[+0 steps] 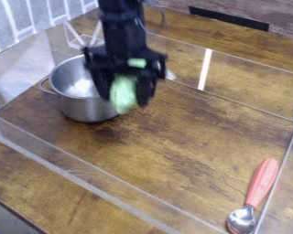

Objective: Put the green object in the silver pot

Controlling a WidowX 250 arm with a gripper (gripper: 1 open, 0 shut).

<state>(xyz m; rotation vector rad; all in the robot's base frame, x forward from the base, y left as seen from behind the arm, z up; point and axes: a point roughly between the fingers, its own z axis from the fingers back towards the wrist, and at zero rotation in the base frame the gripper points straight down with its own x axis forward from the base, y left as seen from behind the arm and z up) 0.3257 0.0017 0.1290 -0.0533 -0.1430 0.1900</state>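
Observation:
My gripper points down and is shut on the green object, a light green bumpy toy vegetable that hangs between the black fingers, clear of the table. It hovers at the right rim of the silver pot, a shiny round steel pot standing at the left of the wooden table. The pot's inside looks empty. The arm rises out of the top of the frame and is slightly blurred.
A spoon with a red handle and silver bowl lies at the front right. A low clear plastic wall fences the wooden work area along its front, left and right edges.

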